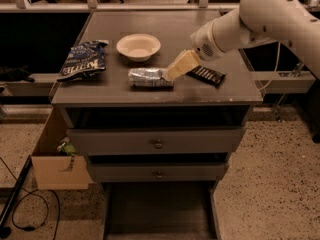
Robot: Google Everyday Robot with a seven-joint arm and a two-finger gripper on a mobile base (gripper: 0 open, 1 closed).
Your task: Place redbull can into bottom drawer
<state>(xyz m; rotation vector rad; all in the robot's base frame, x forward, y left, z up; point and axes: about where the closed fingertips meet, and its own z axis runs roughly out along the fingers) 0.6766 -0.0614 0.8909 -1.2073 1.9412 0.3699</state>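
**Op:** Entry: where does the redbull can [149,77] lie relative to the end effector [171,72]?

**Obs:** The can is on its side near the front edge of the bench [175,24]. Its long axis runs parallel to that edge. Your end effector is at the end of the can nearer the candy bar [206,75], angled down from the right. Its tip overlaps that end in this view; contact not confirmable.

**Op:** Opening state?

**Obs:** Cannot tell how far open it is. The can rests on the bench, not lifted.

**Op:** Destination?

**Obs:** The bottom drawer [157,211] is pulled out below.

**Op:** Judgement?

**Obs:** You probably need to move along the can toward the chip bag [82,60], centre over its middle, and close across the short axis, not lengthwise.
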